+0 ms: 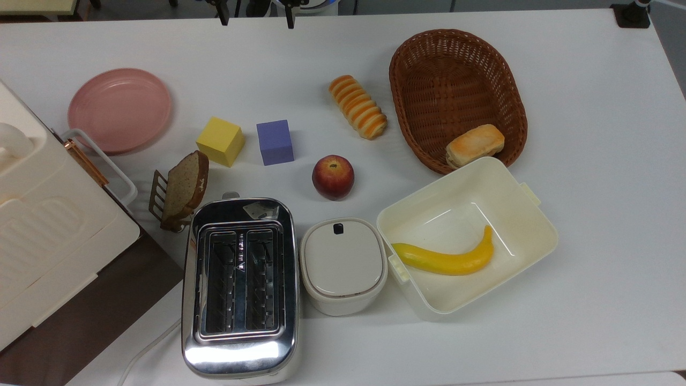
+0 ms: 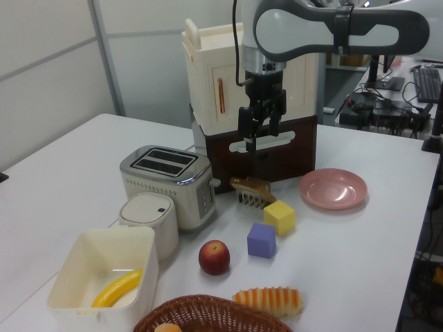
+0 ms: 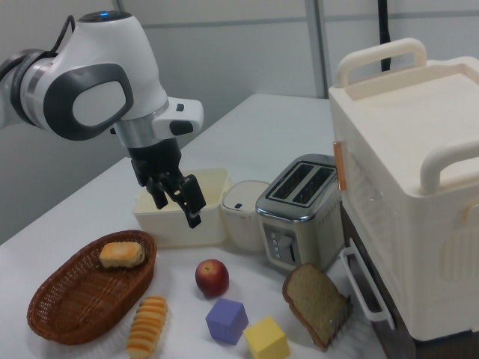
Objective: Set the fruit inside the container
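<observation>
The red apple rests on the white table, between the purple cube and the lidded white pot. The cream-white container stands open to the apple's right in the top view, with a yellow banana lying inside. My gripper hangs high above the table, open and empty. In the top view only its two fingertips show at the upper edge, far from the apple.
A chrome toaster and the lidded white pot stand near the container. A wicker basket holds a bread roll. A striped loaf, yellow cube, purple cube, pink plate, racked bread slice and cream cabinet are around.
</observation>
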Available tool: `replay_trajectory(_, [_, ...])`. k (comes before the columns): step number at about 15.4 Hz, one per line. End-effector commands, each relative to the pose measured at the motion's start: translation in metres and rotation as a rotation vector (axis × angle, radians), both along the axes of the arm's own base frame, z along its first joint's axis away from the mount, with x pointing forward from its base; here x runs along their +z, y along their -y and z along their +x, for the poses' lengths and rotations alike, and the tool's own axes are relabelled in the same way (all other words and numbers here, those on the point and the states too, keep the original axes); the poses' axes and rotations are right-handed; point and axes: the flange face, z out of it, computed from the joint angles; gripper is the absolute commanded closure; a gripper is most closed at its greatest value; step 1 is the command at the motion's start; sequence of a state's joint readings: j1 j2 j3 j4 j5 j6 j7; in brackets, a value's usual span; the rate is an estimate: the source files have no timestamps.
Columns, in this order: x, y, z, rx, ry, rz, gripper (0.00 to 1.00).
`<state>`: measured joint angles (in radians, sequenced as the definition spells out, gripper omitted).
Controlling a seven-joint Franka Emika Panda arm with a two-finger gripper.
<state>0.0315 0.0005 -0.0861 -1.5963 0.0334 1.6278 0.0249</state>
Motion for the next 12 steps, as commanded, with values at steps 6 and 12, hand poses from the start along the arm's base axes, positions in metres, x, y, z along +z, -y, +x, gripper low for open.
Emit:
replay_trajectory(6, [-0.024,-0.007,-0.009,0.041,-0.085,0.012,0.0])
replay_trajectory(12, [-0.068,0.0,0.003,0.03,-0.107,-0.007,0.0])
